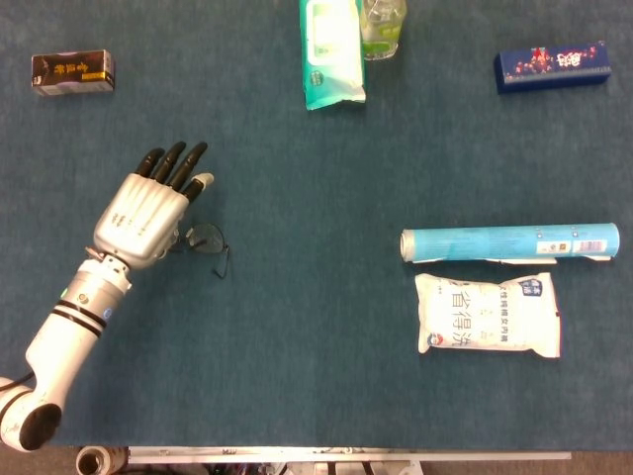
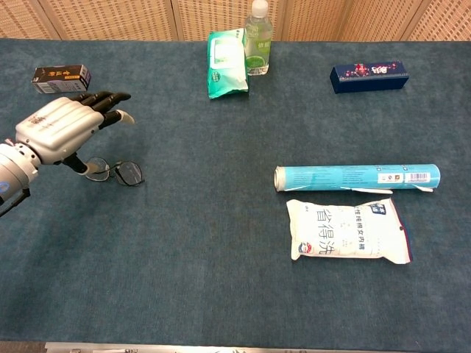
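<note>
While its fingers are spread wide, the left hand [image 1: 146, 216] hovers over the eyeglasses [image 1: 206, 238].
Holding nothing; a dark small box [image 2: 61, 79] lies beyond the eyeglasses.

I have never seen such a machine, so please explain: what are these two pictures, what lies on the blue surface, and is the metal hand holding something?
Both pictures come from the robot's own cameras: the head view looks straight down, the chest view looks across the table. The silver left hand hovers open above the eyeglasses and holds nothing. Also there: a dark small box, a green wipes pack, a bottle, a blue box, a teal roll and a white pouch. The right hand is out of view.
</note>
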Robot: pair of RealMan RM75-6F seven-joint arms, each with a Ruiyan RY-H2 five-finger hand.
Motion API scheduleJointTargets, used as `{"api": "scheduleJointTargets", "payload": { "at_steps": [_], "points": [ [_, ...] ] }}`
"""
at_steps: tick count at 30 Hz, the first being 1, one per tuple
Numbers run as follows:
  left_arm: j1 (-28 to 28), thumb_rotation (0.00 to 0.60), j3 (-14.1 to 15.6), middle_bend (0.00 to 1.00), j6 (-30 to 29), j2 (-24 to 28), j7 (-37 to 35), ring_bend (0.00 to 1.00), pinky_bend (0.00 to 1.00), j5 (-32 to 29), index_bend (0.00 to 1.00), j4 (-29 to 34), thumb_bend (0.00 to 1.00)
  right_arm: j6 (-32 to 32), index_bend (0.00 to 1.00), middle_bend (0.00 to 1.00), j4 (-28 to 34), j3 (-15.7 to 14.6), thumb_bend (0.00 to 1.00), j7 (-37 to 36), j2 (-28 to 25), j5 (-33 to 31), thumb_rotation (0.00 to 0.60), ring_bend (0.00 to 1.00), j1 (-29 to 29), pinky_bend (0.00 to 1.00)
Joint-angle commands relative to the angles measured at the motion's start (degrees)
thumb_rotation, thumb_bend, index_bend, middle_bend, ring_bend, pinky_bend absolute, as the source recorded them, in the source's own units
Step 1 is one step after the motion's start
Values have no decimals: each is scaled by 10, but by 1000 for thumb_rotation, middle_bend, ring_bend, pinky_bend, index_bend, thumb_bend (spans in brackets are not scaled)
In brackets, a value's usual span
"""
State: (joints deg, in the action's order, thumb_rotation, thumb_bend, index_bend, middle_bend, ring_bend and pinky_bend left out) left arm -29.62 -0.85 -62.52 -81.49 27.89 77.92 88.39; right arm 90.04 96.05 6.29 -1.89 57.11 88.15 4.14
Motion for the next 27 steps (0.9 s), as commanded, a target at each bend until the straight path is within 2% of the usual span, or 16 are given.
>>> {"api": "scheduleJointTargets", "payload": {
  "at_steps": [1, 15, 27],
  "points": [
    [0, 600, 1, 0, 2, -3, -1, 0, 122, 1, 193, -3, 135, 1, 391, 366, 0, 0, 322, -1, 0, 0, 600, 223, 0, 373],
    [0, 600, 7, 0, 8, -16, -10, 0, 122, 3, 193, -21, 135, 3, 391, 366, 1, 1, 322, -3, -2, 2, 600, 223, -2, 373],
    [-4, 600, 0, 0, 9, -21, 0, 0, 122, 0, 195, -21, 135, 5, 391, 366, 2, 1, 322, -6, -4, 4, 600, 222, -2, 373]
  ]
}}
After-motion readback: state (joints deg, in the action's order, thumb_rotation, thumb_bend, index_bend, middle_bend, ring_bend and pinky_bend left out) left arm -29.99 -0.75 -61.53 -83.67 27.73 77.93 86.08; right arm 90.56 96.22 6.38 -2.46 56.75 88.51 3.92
